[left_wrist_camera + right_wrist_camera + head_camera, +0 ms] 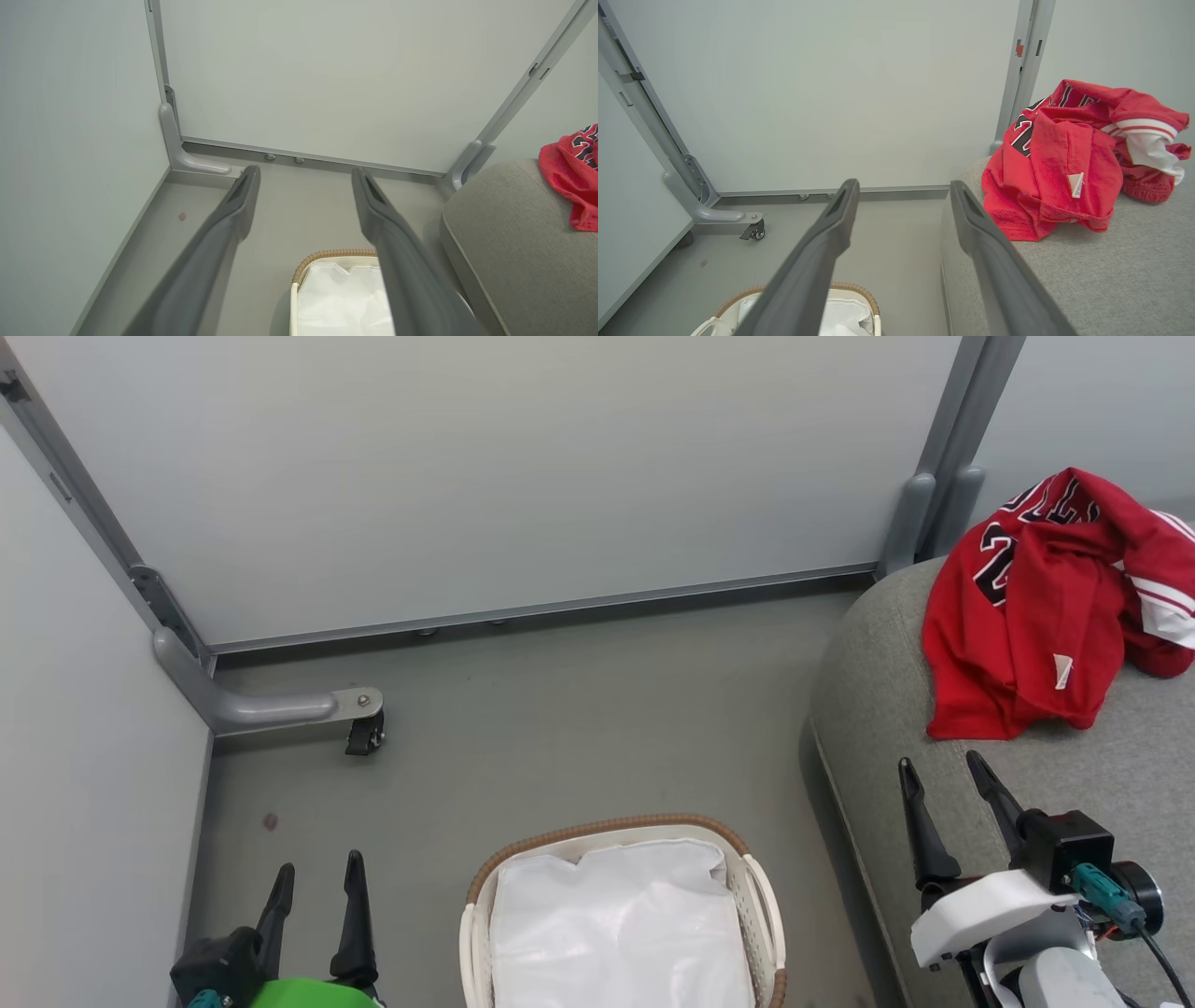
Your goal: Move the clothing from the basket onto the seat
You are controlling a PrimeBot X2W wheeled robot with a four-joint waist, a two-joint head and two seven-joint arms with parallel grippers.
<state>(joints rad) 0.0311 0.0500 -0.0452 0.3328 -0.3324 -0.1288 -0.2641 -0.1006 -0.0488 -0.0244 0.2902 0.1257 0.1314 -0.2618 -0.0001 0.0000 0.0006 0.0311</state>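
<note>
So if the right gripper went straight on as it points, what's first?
Probably the wall panel near its base; the right gripper aims there over floor. The seat and clothing lie just right of that line, though depth is unclear.

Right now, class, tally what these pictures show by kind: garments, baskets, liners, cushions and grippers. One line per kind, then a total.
Red garments: 2, the lettered jersey and the white-trimmed piece
White laundry basket: 1
White liner: 1
Grey sofa cushion: 1
Open grippers: 2, left gripper and right gripper
Total: 7
</note>
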